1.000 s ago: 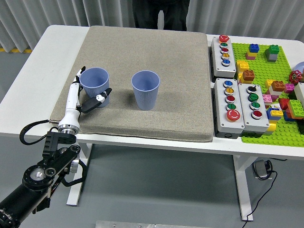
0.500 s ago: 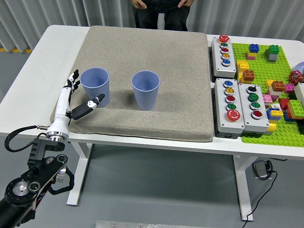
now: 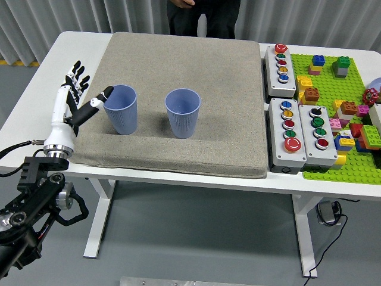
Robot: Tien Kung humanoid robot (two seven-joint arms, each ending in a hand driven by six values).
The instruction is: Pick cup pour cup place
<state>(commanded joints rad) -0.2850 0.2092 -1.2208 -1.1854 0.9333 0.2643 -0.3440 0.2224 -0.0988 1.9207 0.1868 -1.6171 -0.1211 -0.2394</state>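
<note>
Two light blue ribbed cups stand upright on a grey mat (image 3: pixel 220 77). The left cup (image 3: pixel 121 109) is near the mat's left edge, the second cup (image 3: pixel 183 112) a little to its right. My left hand (image 3: pixel 80 92) is white with black fingertips, spread open, just left of the left cup. Its thumb tip reaches close to the cup's rim, and the fingers (image 3: pixel 74 71) point up and away. It holds nothing. The right arm is not in view.
Three grey button boxes (image 3: pixel 281 62) (image 3: pixel 286 134) (image 3: pixel 318 130) stand right of the mat. A green baseplate (image 3: pixel 351 158) with several coloured bricks lies at the far right. A person in dark clothes (image 3: pixel 202 15) stands at the far side. White table (image 3: pixel 30 107) shows left of the mat.
My left hand has let go of the left cup and drawn back left and up, its fingers spreading open. The cups have not moved.
</note>
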